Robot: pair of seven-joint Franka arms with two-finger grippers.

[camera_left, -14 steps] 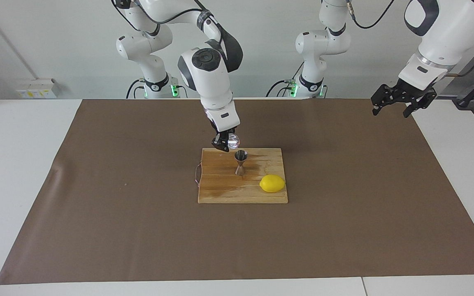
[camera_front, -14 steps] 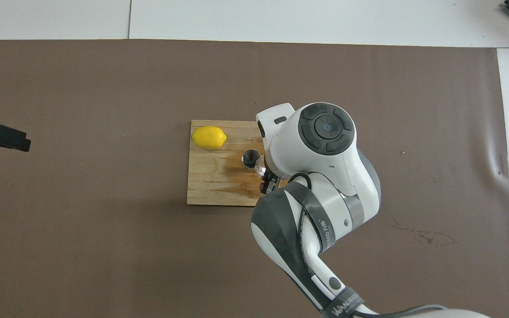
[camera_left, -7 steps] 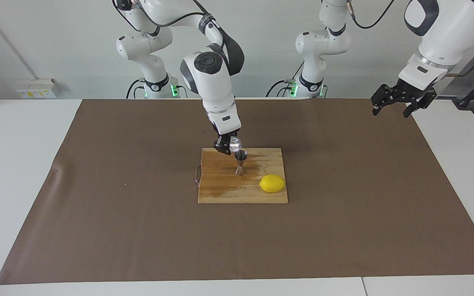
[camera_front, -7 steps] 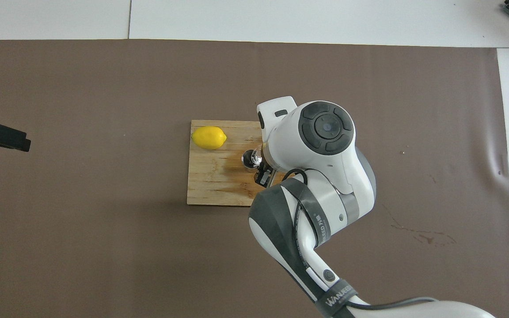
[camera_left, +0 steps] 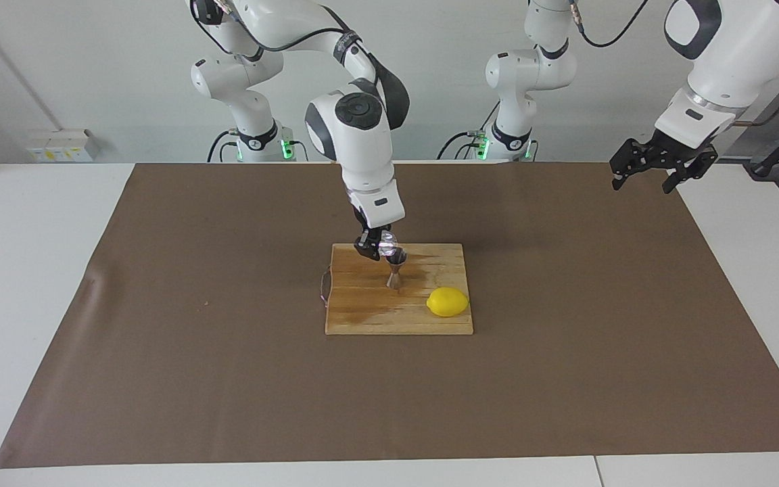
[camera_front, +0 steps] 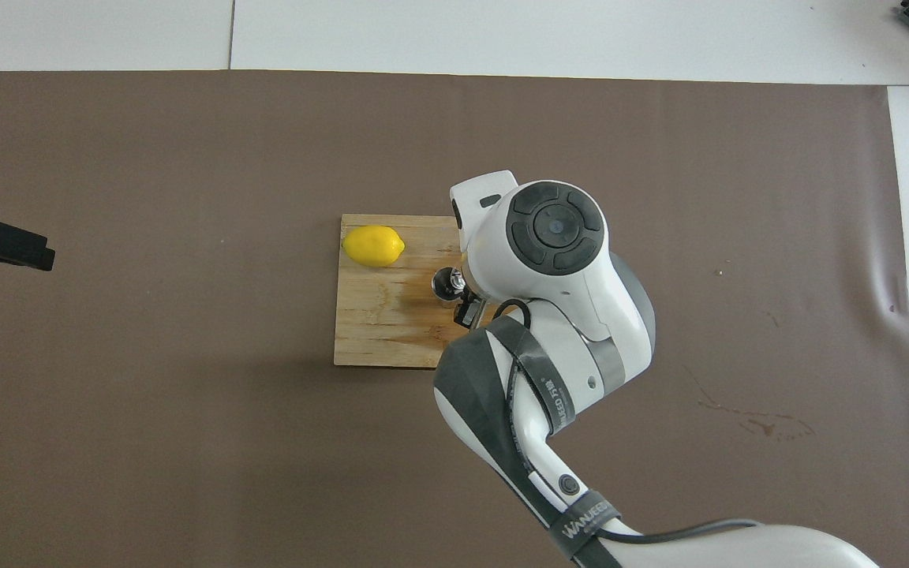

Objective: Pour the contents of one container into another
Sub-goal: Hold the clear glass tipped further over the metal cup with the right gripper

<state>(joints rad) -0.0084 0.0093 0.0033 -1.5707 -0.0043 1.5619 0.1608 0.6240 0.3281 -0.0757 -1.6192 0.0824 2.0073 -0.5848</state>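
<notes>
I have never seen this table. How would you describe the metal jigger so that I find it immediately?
Look for the wooden cutting board in the middle of the brown mat. The jigger stands upright on the board, nearer to the robots than the yellow lemon, directly under the clear glass cup held by the right gripper. It alone is silvery and hourglass-shaped with a narrow waist.

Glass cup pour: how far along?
Done: the right gripper has the glass cup picked up and brought to the jigger, which stands on the cutting board near the lemon. In hand: cup tipped at the jigger's rim; no liquid visible. Left: finish, set cup down. The left gripper waits, open.
</notes>
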